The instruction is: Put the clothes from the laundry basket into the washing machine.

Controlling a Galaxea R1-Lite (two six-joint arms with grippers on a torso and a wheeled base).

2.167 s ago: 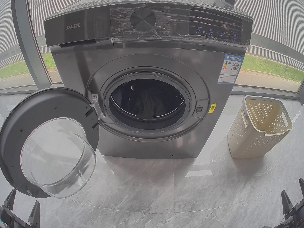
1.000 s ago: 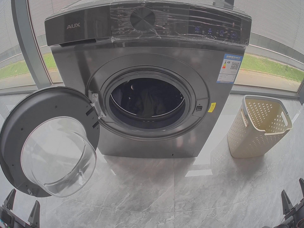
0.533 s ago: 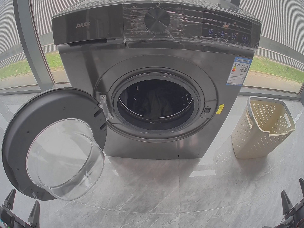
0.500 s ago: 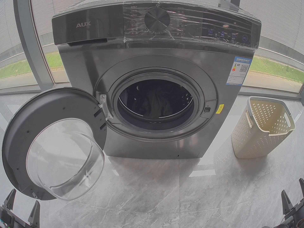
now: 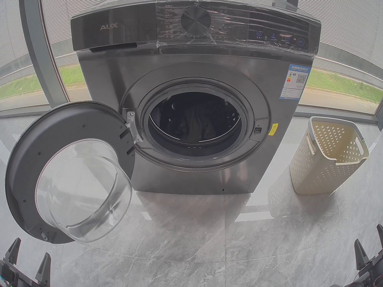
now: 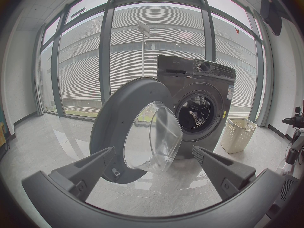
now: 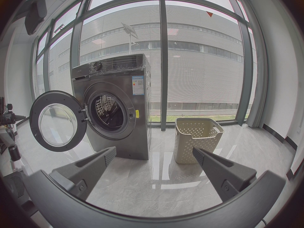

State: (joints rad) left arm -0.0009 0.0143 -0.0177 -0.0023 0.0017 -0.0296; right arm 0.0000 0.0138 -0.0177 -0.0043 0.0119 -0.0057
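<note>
While its door stands open, the washing machine apparently holds dark clothes.

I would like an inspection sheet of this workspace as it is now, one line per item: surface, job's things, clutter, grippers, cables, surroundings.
Surface: glossy grey stone-look floor.
Job's things: washing machine, its door swung open to the robot's left; dark clothes lie inside it; laundry basket stands upright on the floor to the machine's right, and no clothes are visible in it.
Clutter: nothing seen.
Grippers: left gripper and right gripper are both open, hold nothing, and are low, short of the machine.
Cables: nothing seen.
Surroundings: tall windows behind the machine, with a grey building outside.
</note>
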